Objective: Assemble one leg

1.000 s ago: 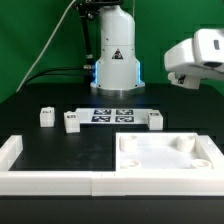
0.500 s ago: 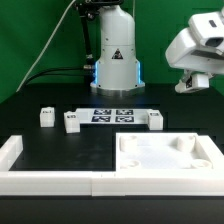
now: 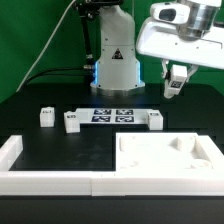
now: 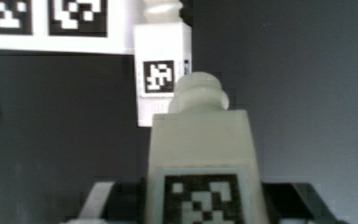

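My gripper point(image 3: 175, 84) hangs high above the table at the exterior view's right, shut on a leg point(image 3: 175, 87). In the wrist view the held leg point(image 4: 202, 140) is a white post with a rounded peg and a marker tag, and it fills the space between the jaws of my gripper point(image 4: 202, 203). A second leg point(image 4: 158, 60) lies on the black table below it. In the exterior view, loose legs lie at the left point(image 3: 45, 117), next to it point(image 3: 71, 122), and at the right of the marker board point(image 3: 155, 121).
The marker board point(image 3: 112, 115) lies mid-table and shows in the wrist view point(image 4: 51, 20). A wide white panel with raised corners point(image 3: 165, 158) lies at the front right. A white L-shaped rail point(image 3: 12, 152) borders the front left. The robot base point(image 3: 115, 60) stands behind.
The arm has moved slightly to the left in the exterior view, turning the gripper and the held leg. The parts on the table have not moved.
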